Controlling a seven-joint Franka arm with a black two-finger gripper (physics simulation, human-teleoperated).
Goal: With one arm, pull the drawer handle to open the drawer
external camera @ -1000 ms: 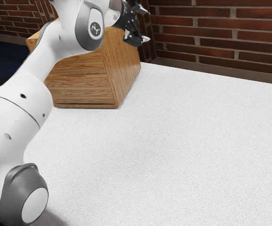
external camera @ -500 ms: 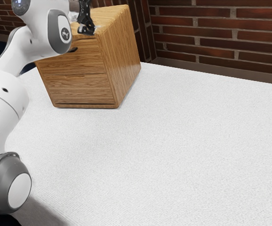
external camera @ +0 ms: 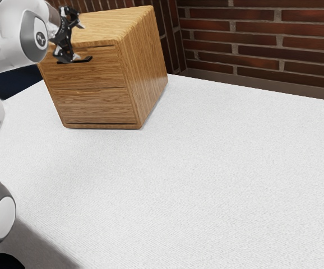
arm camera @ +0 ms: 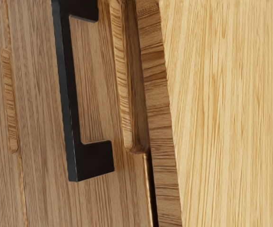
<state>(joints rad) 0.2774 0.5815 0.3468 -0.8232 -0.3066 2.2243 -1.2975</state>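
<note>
My gripper (external camera: 65,55) sits high at about 10 o'clock in the exterior view. It hangs off the white arm (external camera: 16,28) that comes in from the exterior view's left. It points down against the front of the cabinet (external camera: 134,61), with its tip right at the black handle (external camera: 81,59). From this angle I cannot tell whether it is released or clenched, or whether it grips the bar at all.

The handle is a slim black bar lying level across the upper part of the top drawer (external camera: 92,73). The free length of it runs off toward 3 o'clock from the gripper. That drawer's front looks flush with the cabinet's face, and I see no gap along its edges. A second drawer front lies directly below it, at 6 o'clock, and is also flush.

The cabinet is light wood and stands on the white worktop (external camera: 218,179) at the far corner. It is close to the brick wall (external camera: 263,33) behind it.

In the wrist view the handle (arm camera: 66,94) shows close up. It is a straight bar with a square foot at each end, fixed to the wood-grain drawer front. Just beside it are the drawer's edge and the cabinet's top panel.
</note>
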